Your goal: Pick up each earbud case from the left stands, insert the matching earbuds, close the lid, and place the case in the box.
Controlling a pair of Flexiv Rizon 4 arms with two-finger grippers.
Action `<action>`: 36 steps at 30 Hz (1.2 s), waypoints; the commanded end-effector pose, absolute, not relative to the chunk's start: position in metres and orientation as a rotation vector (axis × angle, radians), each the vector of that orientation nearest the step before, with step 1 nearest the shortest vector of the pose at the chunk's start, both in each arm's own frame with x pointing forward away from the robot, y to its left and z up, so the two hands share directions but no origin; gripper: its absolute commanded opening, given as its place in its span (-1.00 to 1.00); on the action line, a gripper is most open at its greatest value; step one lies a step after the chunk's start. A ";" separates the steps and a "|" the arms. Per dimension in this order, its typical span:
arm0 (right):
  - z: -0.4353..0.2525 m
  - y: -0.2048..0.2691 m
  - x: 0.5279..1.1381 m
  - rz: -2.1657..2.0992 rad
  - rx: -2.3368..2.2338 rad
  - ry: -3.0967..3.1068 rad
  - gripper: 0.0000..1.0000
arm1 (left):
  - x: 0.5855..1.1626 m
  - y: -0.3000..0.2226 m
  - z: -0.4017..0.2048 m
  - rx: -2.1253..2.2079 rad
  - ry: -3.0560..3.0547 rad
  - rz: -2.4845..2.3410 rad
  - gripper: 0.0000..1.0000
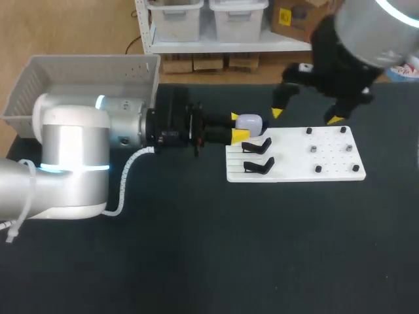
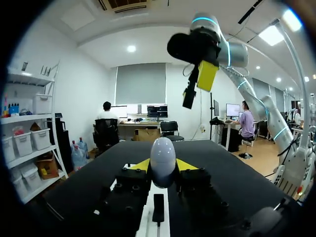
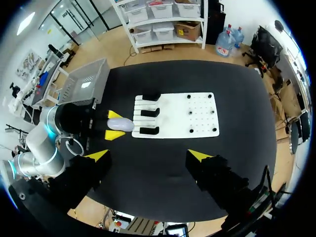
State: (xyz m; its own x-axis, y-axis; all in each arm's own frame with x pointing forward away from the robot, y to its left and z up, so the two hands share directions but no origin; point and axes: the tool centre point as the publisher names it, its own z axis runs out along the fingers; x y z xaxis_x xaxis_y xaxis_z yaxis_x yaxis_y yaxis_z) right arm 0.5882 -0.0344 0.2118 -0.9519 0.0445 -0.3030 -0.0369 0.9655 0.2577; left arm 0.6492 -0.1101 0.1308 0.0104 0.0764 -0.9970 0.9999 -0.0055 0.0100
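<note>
right arm (image 1: 373,29) cropped at top, box (image 1: 85,64) partly behind left arm (image 1: 72,157)

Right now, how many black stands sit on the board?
3 stands, in a row on the white board: one nearest the box, one mid-row, one nearest the held case. The head view shows only two in full; the held case hides most of the third.

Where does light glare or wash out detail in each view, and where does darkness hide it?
Head view: the left arm has a silver shell that glares, and the white board is bright. Left wrist view: the earbud case carries a soft sheen. Right wrist view: the board stands pale against the black table.
</note>
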 end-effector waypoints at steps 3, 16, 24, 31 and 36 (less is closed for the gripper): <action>0.208 -0.047 0.573 0.431 0.027 2.601 1.00 | 0.636 -0.066 0.167 1.175 1.327 -0.952 -1.00; 0.208 -0.047 0.573 0.431 0.027 2.601 1.00 | 0.709 0.069 0.174 0.988 1.545 -0.451 -1.00; 0.208 -0.047 0.573 0.431 0.027 2.601 1.00 | 0.766 0.152 0.160 0.921 1.665 -0.223 -1.00; 0.208 -0.047 0.573 0.431 0.027 2.601 1.00 | 0.819 0.206 0.142 0.879 1.709 -0.173 -1.00; 0.208 -0.047 0.573 0.431 0.027 2.601 1.00 | 0.857 0.232 0.128 0.874 1.729 -0.187 -1.00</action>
